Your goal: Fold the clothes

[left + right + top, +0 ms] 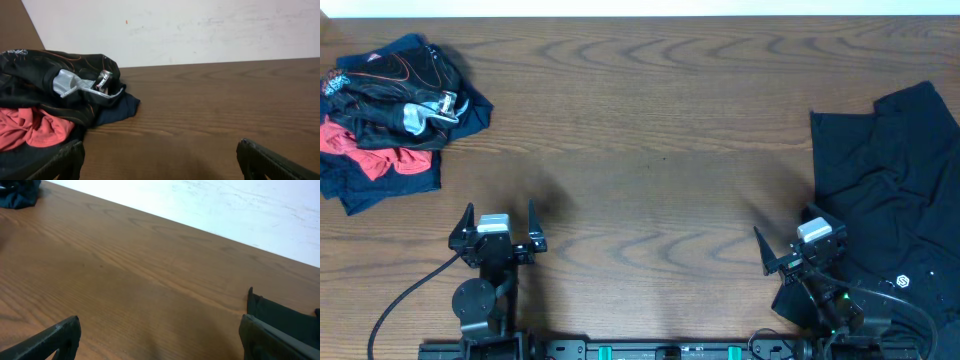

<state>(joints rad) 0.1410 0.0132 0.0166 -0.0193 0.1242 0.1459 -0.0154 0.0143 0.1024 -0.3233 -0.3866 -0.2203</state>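
Observation:
A large black T-shirt with a small white logo lies crumpled at the table's right edge; its corner shows in the right wrist view. A pile of black, red and navy garments sits at the far left, also in the left wrist view. My left gripper is open and empty near the front edge, right of the pile. My right gripper is open and empty beside the T-shirt's left edge.
The wooden table stretches between the pile and the T-shirt. A white wall stands behind the table's far edge. A black cable runs from the left gripper toward the front edge.

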